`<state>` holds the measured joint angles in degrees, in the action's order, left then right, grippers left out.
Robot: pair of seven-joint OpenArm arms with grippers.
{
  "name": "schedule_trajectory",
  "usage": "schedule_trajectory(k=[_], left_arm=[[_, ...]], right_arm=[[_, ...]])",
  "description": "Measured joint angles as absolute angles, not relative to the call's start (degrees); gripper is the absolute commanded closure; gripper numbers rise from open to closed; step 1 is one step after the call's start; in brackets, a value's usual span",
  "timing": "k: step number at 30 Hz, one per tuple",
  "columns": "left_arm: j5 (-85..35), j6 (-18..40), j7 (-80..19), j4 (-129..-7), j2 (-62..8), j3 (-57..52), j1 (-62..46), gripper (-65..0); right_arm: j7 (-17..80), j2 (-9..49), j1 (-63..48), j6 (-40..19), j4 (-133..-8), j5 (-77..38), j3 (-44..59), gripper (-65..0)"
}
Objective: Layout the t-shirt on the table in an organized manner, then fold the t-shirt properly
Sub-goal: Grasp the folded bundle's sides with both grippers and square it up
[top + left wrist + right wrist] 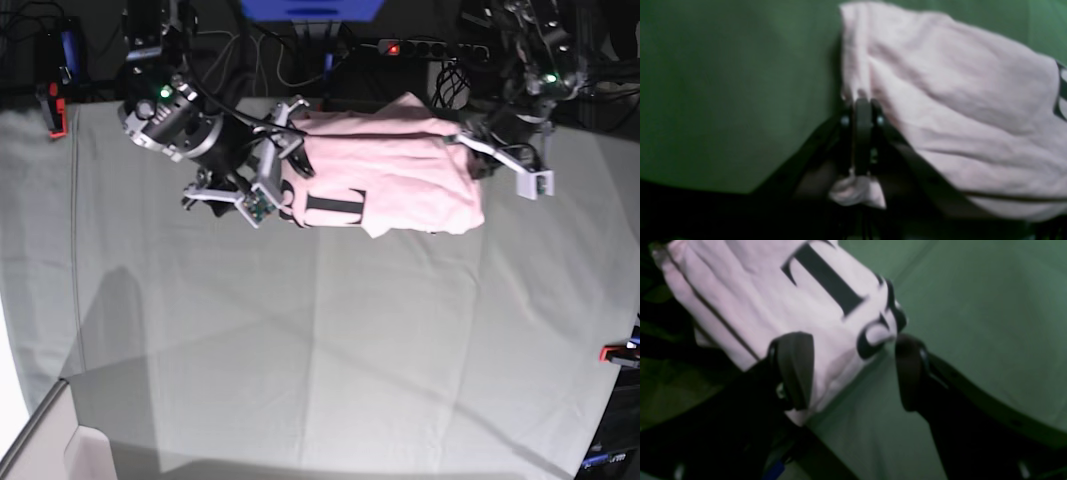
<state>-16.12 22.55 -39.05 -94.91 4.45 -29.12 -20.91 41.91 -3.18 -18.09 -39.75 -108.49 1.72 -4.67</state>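
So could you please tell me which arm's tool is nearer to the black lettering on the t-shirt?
Right. The right tool stands open right beside the black lettering; the left tool is shut on the t-shirt at its opposite end.

The base view looks down from high above onto the whole table (300, 340), taking in both arms at its far edge. The left wrist view sits just behind the left gripper (862, 100), facing along its fingers, very close to the t-shirt (957, 110). The right wrist view rides behind the right gripper (853, 370), equally near, facing the lettered cloth. All three views share the t-shirt and the table cloth around it.
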Motion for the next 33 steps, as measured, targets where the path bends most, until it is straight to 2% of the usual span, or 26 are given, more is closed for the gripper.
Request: schedule_trajectory(k=[10,13,17,20,26,33], left_arm=[[-15.94,22.52,-39.24,-94.91,4.14,-25.32,-20.99,-0.2],[-15.9,22.52,-39.7,-95.77,4.19,-25.34,-21.15,-4.6],[-16.1,22.55,-44.69,-100.51,4.12,-25.41,-21.87,-19.5],[-16.14,22.57,-46.83,-103.26,4.14,-25.43,-21.76,-26.8],[-16.25,22.63,-47.46,-106.34,4.16,-25.93,-22.09,-27.4],[-16.14,22.72,-47.86,-106.06,4.25,-34.22,-22.0,-27.8]], right_arm=[[41.78,-3.51,-19.25,-39.77,-108.53,1.74,-5.15,-37.4],[41.74,-4.05,-19.22,-39.77,-108.53,1.54,-6.55,-28.3],[41.36,-4.56,-18.92,-39.77,-108.53,1.52,-6.72,-11.5],[42.22,-4.8,-17.98,-39.75,-108.42,1.74,-6.72,-4.8],[41.85,-6.5,-15.97,-39.75,-106.72,1.54,-6.66,-3.3],[40.93,-6.48,-11.16,-39.62,-92.75,1.76,-6.28,-3.0]])
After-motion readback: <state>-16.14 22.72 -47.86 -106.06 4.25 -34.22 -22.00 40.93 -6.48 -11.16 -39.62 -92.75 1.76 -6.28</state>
